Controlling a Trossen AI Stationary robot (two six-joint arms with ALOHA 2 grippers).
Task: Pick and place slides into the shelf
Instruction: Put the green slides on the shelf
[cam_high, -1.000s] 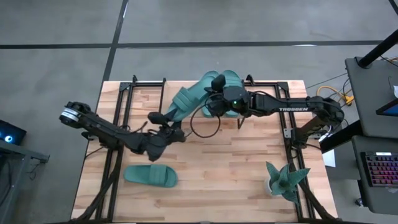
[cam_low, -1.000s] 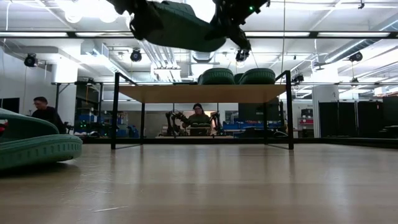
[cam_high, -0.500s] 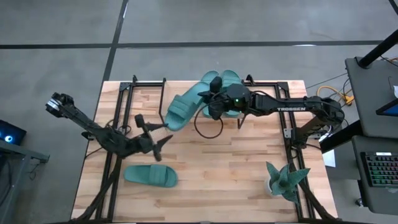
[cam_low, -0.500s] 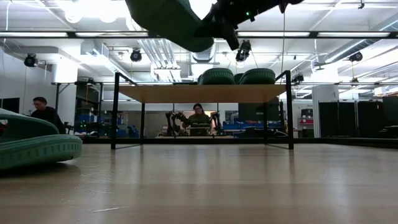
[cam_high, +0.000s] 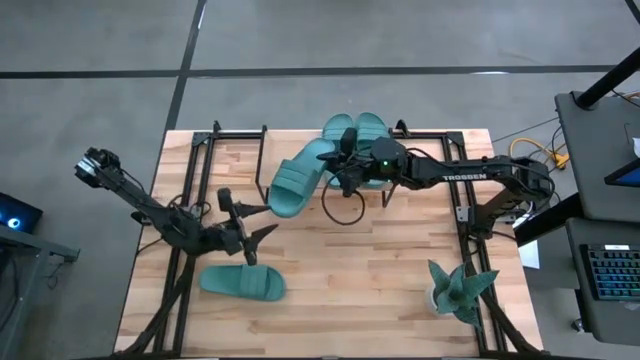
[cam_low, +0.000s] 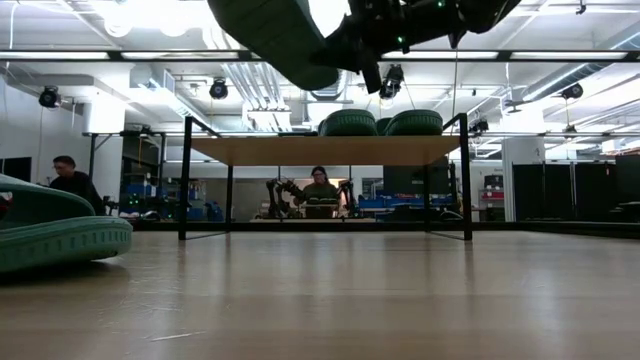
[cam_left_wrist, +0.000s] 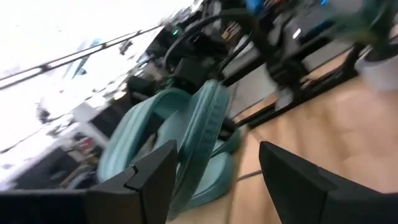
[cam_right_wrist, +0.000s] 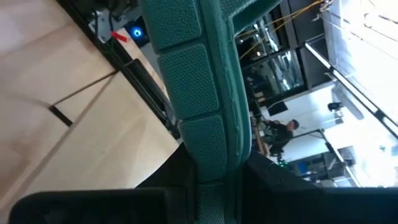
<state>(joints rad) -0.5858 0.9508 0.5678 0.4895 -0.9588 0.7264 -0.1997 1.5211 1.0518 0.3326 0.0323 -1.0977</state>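
Observation:
My right gripper (cam_high: 343, 166) is shut on one teal-green slide (cam_high: 294, 181) and holds it in the air just in front of the shelf (cam_low: 325, 150); the low view shows that slide (cam_low: 278, 38) high above the table. Two more slides (cam_high: 358, 133) lie on the shelf's top board. The last slide (cam_high: 242, 282) rests sole-down on the table near the near-left corner. My left gripper (cam_high: 247, 214) is open, between the held slide and the one on the table, touching nothing. Its wrist view looks past its spread fingers at the held slide (cam_left_wrist: 193, 140). My right gripper pinches the held slide at the end nearest the shelf (cam_right_wrist: 214, 149), one finger (cam_right_wrist: 273, 180) on each side of the sole's edge, reaching level from the table's right. The slide is lifted clear and tilted, its free end (cam_high: 277, 203) pointing toward the table's near-left.
A teal spiky plant in a white pot (cam_high: 457, 291) stands near the near-right corner. Black arm frames (cam_high: 192, 170) run along both sides of the table. A loose black cable (cam_high: 345, 208) hangs under the right arm. People sit in the room beyond the shelf (cam_low: 320, 190).
My left gripper has let go of the slide's lower end, opened, and drawn back toward the table's near-left. The slide stays in the air in the right gripper alone, and its free end has tipped up.

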